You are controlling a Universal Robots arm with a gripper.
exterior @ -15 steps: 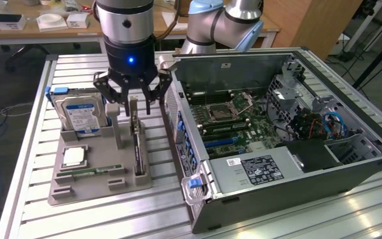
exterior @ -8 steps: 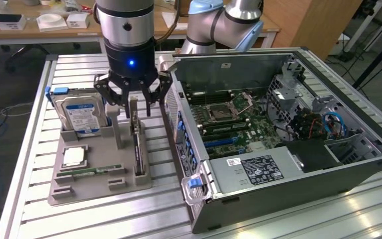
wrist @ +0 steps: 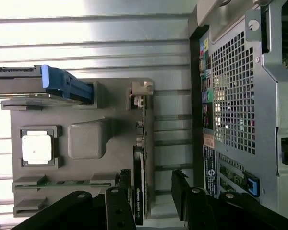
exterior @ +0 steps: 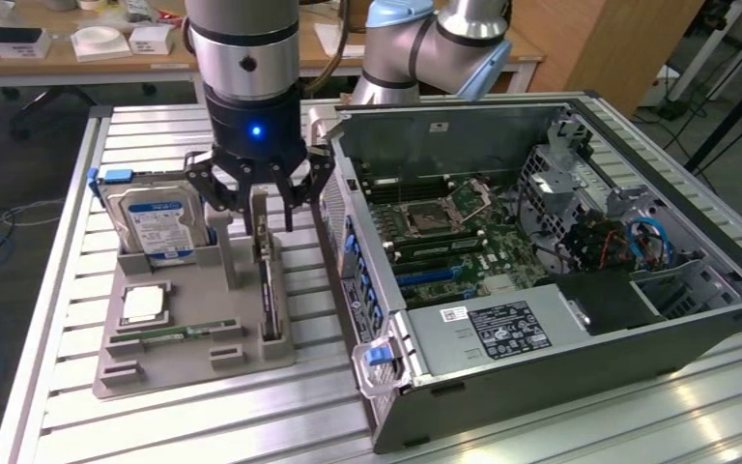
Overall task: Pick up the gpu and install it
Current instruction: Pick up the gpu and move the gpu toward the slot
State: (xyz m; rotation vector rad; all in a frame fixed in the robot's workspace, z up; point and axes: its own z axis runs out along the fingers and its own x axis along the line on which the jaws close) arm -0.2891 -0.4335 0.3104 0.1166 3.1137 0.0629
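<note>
Claw [wrist: 152,186] spread over gpu [wrist: 139,165] — hard drive [wrist: 33,86] beside; computer case [wrist: 235,96] close.

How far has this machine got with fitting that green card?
Nothing is finished yet. The open pincer hangs over the gpu, which stands on edge in its grey holder. Gripping it, lifting it and seating it in the open computer case remain.

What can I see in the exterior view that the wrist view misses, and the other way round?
Exterior view gives: the motherboard inside the open computer case. Wrist view gives: the vent holes and ports on the case's outer panel, face-on. Both: the gpu standing on edge in the grey tray, the hard drive, and the gripper, its jaws open either side of the gpu.
</note>
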